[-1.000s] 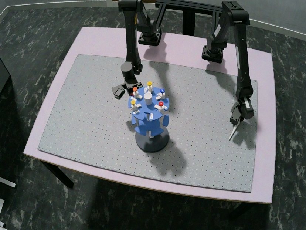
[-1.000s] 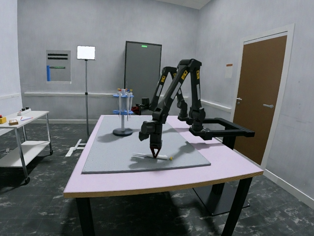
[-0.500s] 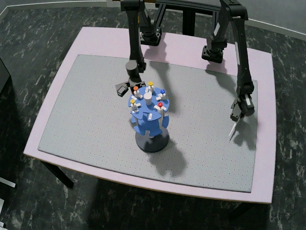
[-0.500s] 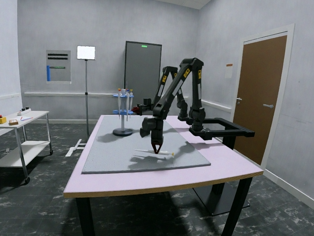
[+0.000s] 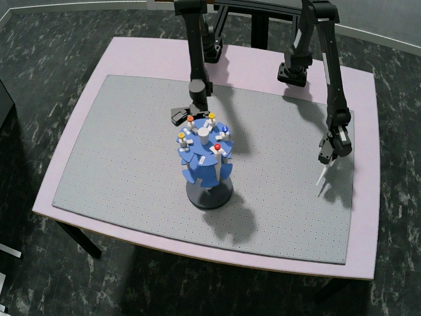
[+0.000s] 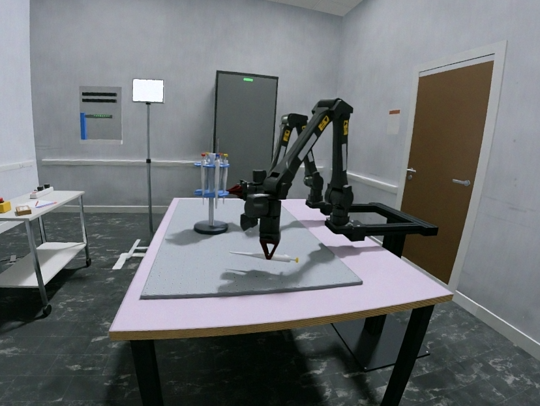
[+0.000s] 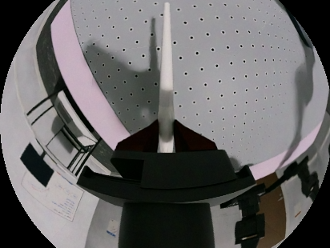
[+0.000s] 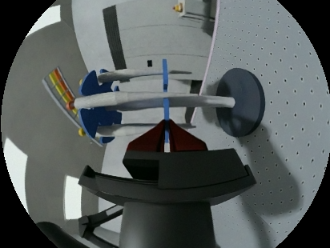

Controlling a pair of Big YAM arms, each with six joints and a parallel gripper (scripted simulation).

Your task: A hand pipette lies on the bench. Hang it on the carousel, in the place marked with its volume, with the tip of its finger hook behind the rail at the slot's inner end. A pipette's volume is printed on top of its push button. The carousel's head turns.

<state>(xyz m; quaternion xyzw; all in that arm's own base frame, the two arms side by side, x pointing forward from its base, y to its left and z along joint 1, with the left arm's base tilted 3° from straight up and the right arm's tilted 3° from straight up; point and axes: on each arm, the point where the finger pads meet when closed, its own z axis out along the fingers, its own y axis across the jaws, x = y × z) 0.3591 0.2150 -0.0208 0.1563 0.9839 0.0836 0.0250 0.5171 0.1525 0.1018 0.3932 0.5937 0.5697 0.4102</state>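
A white pipette [image 5: 322, 177] [image 6: 284, 258] [image 7: 166, 72] with a yellow push button lies roughly level in my left gripper [image 6: 269, 256] [image 7: 166, 123], which is shut on its body, just above the pegboard. The print on its button is not visible. The carousel [image 5: 200, 148] [image 6: 210, 215] has blue upper and lower discs on a post. Several pipettes hang on it, with red, blue, orange and yellow buttons; its front sector with a label holds none. The labels are too small to read. My right gripper [image 6: 229, 191] [image 8: 167, 122] is shut on the edge of the lower disc [image 8: 165, 82].
The carousel's round dark base [image 5: 208, 198] [image 8: 240, 102] stands on the grey pegboard [image 5: 136, 190] [image 6: 192, 271]. The right arm reaches in from behind the carousel. The left arm is well to one side, near the pegboard's end. The pink table edge [image 5: 365, 203] lies beyond it.
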